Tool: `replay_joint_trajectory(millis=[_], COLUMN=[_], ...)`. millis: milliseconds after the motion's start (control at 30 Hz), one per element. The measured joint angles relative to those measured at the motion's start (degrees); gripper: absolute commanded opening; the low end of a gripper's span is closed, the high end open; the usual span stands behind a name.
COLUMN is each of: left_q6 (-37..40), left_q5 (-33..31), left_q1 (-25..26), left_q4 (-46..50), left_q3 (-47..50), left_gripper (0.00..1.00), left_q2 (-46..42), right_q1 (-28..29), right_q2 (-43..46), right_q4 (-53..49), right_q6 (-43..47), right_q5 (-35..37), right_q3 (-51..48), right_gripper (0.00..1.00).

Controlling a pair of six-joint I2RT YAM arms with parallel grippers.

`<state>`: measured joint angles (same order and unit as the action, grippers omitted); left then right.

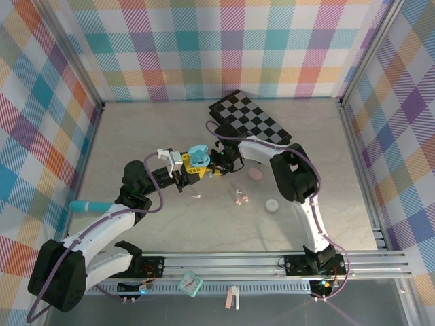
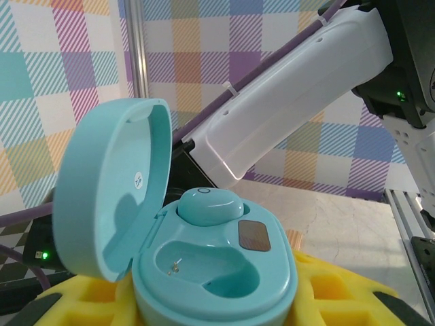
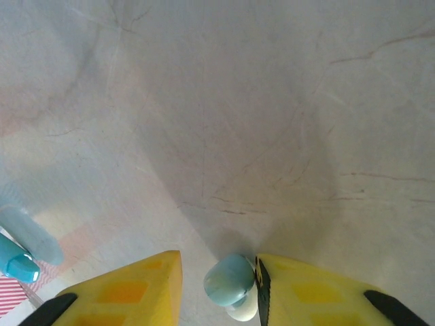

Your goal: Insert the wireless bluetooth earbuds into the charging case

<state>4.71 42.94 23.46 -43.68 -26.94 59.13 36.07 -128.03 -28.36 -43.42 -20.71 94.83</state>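
My left gripper [image 2: 216, 309] [image 1: 188, 168] is shut on the pale blue charging case [image 2: 217, 272] [image 1: 198, 157], held lid-up and open. One blue earbud [image 2: 209, 204] sits in the far slot. The near slot is bare. My right gripper [image 1: 217, 164] [image 3: 218, 258] is low over the table, well below the case, with its yellow fingers apart. A pale blue earbud [image 3: 230, 278] rests against its right finger [image 3: 306, 285], with a gap to the left finger [image 3: 136, 285]. Pink earbuds [image 1: 239, 197] and a tiny one [image 1: 197, 195] lie on the table.
A pink oval case [image 1: 256, 175] and a white one [image 1: 272, 204] lie right of centre. A checkered board [image 1: 253, 122] sits at the back. A teal stick [image 1: 88, 205] lies by the left arm. The right arm's white link [image 2: 292, 102] looms behind the open case.
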Motion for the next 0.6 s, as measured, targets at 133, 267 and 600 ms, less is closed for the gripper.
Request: replay_joint_trajectory(millis=[133, 267, 600], left_q6=[0.0, 0.0, -0.02], left_q5=[0.02, 0.02, 0.02], left_q1=[-0.02, -0.04, -0.42], left_q4=[-0.02, -0.02, -0.07], left_q3=[0.13, 0.13, 0.13], left_gripper=[0.34, 0.35, 0.34], left_q2=[0.0, 0.0, 0.07], right_q1=[-0.07, -0.07, 0.15], right_q2=[-1.4, -2.03, -2.51], right_q4=[-1.2, -2.91, -4.7], right_q6=[0.83, 1.09, 2.75], right_q5=[0.79, 0.76, 0.52], right_q3=[2.25, 3.61, 4.74], right_gripper=[0.29, 0.29, 0.29])
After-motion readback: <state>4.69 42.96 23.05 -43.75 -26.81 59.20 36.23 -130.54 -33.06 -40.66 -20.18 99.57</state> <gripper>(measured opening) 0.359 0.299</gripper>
